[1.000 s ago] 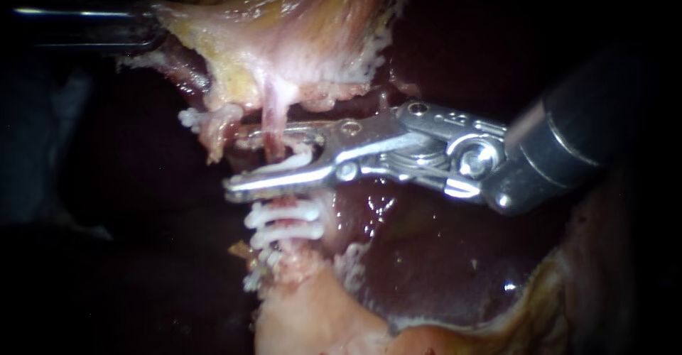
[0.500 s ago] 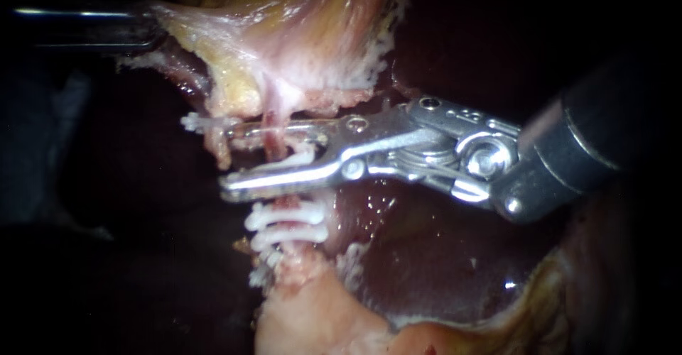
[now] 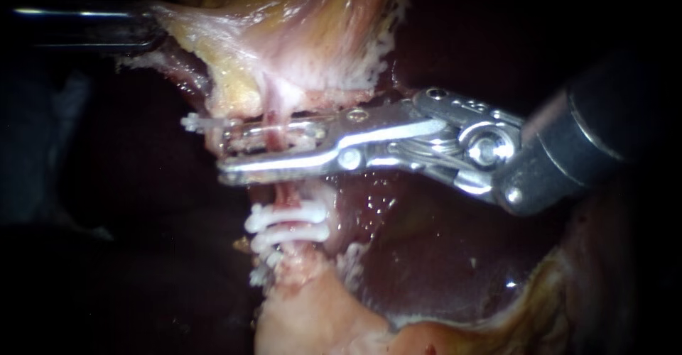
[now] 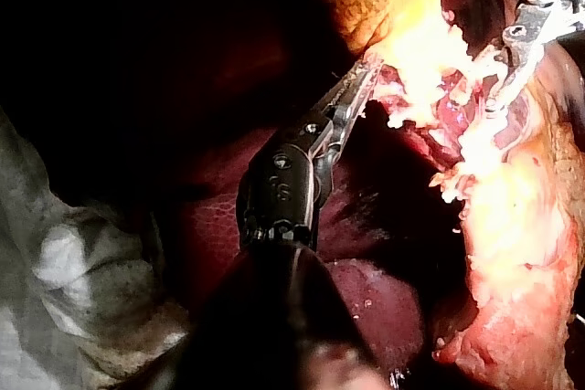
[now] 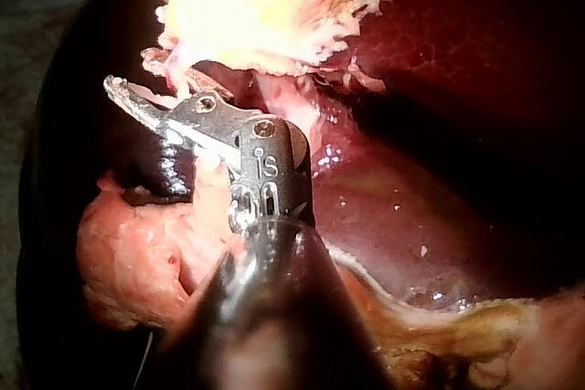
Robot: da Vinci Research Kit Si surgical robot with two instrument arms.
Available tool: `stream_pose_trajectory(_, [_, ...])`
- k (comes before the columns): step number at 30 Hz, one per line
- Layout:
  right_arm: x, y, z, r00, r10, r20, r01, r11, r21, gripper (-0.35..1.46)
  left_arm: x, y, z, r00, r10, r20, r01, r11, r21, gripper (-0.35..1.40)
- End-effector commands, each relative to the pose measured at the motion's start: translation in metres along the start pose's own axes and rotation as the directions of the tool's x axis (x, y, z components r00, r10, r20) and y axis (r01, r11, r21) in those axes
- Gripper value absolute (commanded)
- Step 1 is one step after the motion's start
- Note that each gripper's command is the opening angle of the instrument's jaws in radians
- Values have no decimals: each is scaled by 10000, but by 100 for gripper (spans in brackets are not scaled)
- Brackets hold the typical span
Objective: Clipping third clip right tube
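From where I stand, the dark red-brown glossy liver (image 3: 433, 255) fills the background. Above it hangs a flap of pale yellow-pink tissue (image 3: 298, 35), drawn taut towards my left instrument (image 4: 363, 75), whose slim jaws look clamped on the flap's edge. My right instrument (image 3: 224, 157), a bright steel tool with long jaws, reaches across the thin pink-red tube (image 3: 285, 193) that runs down from the flap. Its jaws stand only a narrow slit apart, pressing a white plastic clip (image 3: 273, 140) around the tube from both sides. Just below them, two white ribbed clips (image 3: 288, 225) already sit on the same tube, one close under the other. I'd say the squeeze is under way and now wants finishing cleanly. The jaws should stay square across the tube, with the clip's far end clear beyond it so the latch bites on nothing but itself. The left instrument should hold its pull steady, without tugging. The right jaws should close fully, then open wide before backing off, so the clip isn't dragged along.
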Motion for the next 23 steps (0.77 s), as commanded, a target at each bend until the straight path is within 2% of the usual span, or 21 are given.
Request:
stream_pose_trajectory(1, [0, 1, -1, 10000, 5, -15, -5, 10000, -34, 0, 0, 0, 0, 10000, 1, -1, -1, 10000, 1, -35])
stream_pose_trajectory(6, [-1, 4, -6, 9999, 120, -79, -121, 9998, -178, -21, 0, 0, 0, 10000, 0, -1, 0, 10000, 2, -35])
stream_pose_trajectory(8, [-1, 5, -8, 9995, 298, -85, -299, 9994, -177, -35, 0, 0, 0, 10000, 0, -1, 0, 10000, 3, -35])
stream_pose_trajectory(11, [-1, 7, -13, 9922, 1239, -117, -1240, 9921, -167, -35, 0, 0, 0, 10000, 0, -1, 0, 10000, 3, -35])
stream_pose_trajectory(16, [-2, 8, -19, 9896, 1391, 380, -1372, 9894, -487, -35, 0, 0, 0, 10000, 0, -2, 0, 10000, 5, -35])
stream_pose_trajectory(23, [-4, 10, -19, 9896, 1381, 411, -1360, 9894, -501, -35, 0, 0, 0, 10000, 0, -2, 0, 10000, 4, -35])
